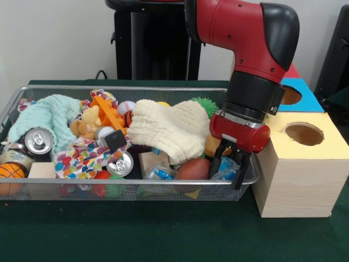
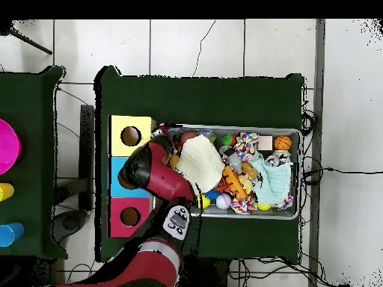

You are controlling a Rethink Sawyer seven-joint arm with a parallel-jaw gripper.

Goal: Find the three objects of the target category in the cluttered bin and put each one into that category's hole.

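Note:
The wire mesh bin (image 1: 125, 183) is full of clutter; it also shows in the overhead view (image 2: 299, 173). My gripper (image 1: 229, 170) is lowered into the bin's right end, next to the yellow box. It is down over a crinkly clear packet with blue print (image 1: 227, 167). It does not grip the packet. A second such packet (image 1: 161, 173) lies at the front rim beside a wooden block. I see no third packet. In the overhead view the red arm (image 2: 153, 173) hides the gripper.
A yellow-topped wooden box with a round hole (image 1: 304, 134) stands right beside the bin, with a blue-topped one (image 1: 290, 95) and a red one behind. The bin holds a cream cloth (image 1: 169, 128), drink cans (image 1: 120, 164), balls, toys and a mint cloth (image 1: 46, 117).

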